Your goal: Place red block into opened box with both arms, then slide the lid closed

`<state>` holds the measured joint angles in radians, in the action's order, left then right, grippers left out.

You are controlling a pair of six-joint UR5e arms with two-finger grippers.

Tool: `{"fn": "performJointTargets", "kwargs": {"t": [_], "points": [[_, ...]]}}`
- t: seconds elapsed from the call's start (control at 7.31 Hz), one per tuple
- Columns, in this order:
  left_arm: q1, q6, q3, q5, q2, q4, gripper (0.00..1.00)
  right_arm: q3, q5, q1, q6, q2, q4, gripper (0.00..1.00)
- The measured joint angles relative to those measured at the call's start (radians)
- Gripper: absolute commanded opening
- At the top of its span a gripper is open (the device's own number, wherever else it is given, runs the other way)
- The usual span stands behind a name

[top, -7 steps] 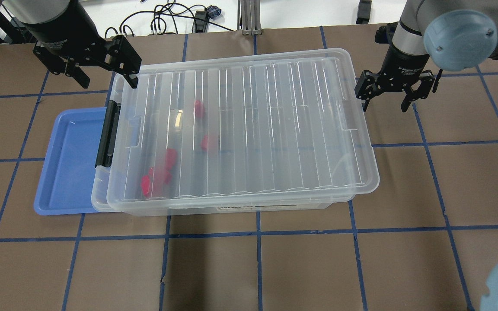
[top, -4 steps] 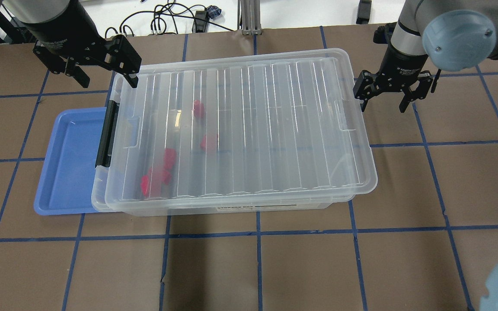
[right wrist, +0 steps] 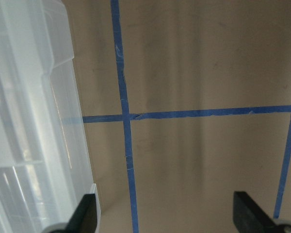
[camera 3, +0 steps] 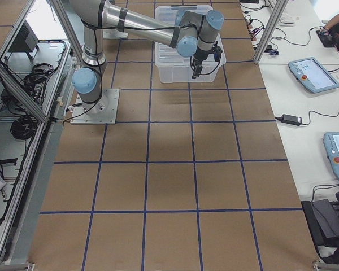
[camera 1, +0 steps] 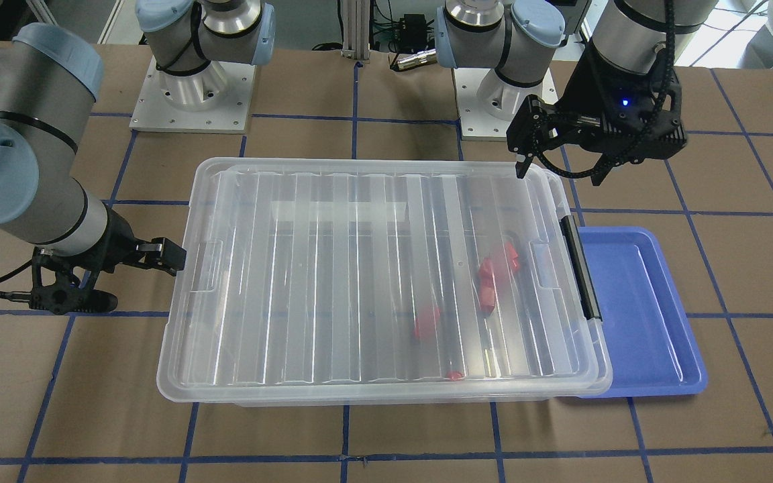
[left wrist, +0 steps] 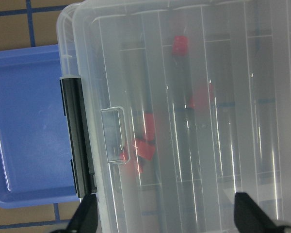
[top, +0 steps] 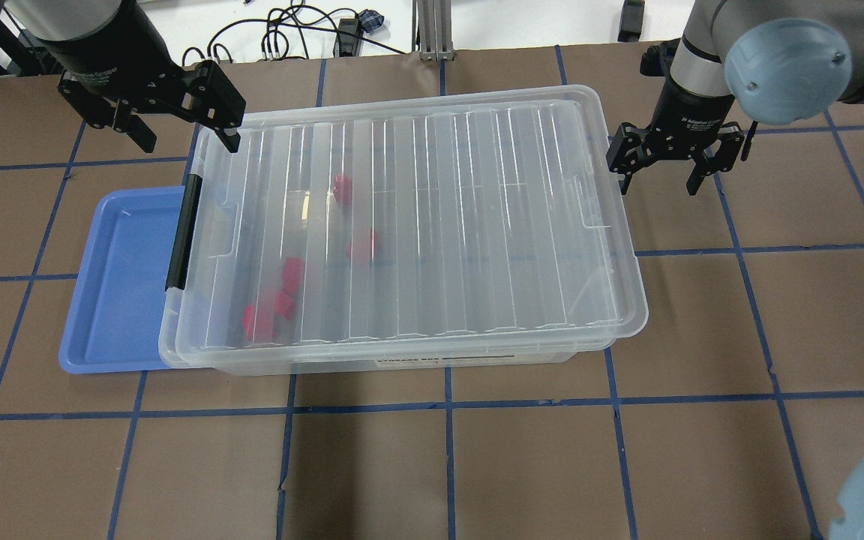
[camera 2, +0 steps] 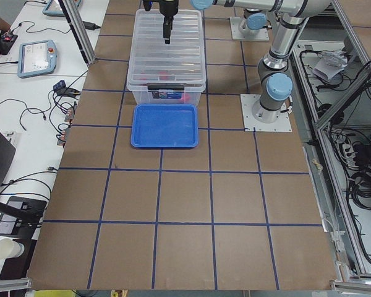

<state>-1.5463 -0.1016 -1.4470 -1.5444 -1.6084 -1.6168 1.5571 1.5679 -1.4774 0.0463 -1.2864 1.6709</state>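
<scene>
The clear box (top: 177, 358) stands mid-table, its black bar (top: 183, 232) at the short end on my left. The ribbed lid (top: 439, 217) lies on top and covers nearly all of it. Through the lid I see several red blocks (top: 363, 244) on the box floor, toward the bar end (camera 1: 494, 268). My left gripper (top: 190, 145) hovers open over the far corner by the bar, fingers astride the rim (camera 1: 559, 177). My right gripper (top: 657, 187) is open at the other short end, with one finger (camera 1: 166, 257) against the lid's edge (right wrist: 39, 121).
A blue tray (top: 117, 277) lies flat against the box's bar end, part of it under the box rim. Brown table with a blue tape grid (top: 447, 405) lies all around. Cables lie beyond the far table edge (top: 304, 34).
The right gripper has moved left with a finger on the lid's short edge. The lid has slid left toward the black bar. The left gripper has stayed still.
</scene>
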Motion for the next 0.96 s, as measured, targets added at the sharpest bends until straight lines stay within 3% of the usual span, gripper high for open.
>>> {"fn": "performJointTargets", "kwargs": {"t": [0.41, 0.96], "points": [[-0.001, 0.000, -0.002, -0.001, 0.001, 0.000, 1.00, -0.039, 0.013, 0.009, -0.007, -0.089, -0.032, 1.00], [-0.003, 0.000, -0.001, -0.002, 0.001, 0.000, 1.00, -0.024, 0.014, -0.038, -0.139, -0.250, -0.152, 1.00]]}}
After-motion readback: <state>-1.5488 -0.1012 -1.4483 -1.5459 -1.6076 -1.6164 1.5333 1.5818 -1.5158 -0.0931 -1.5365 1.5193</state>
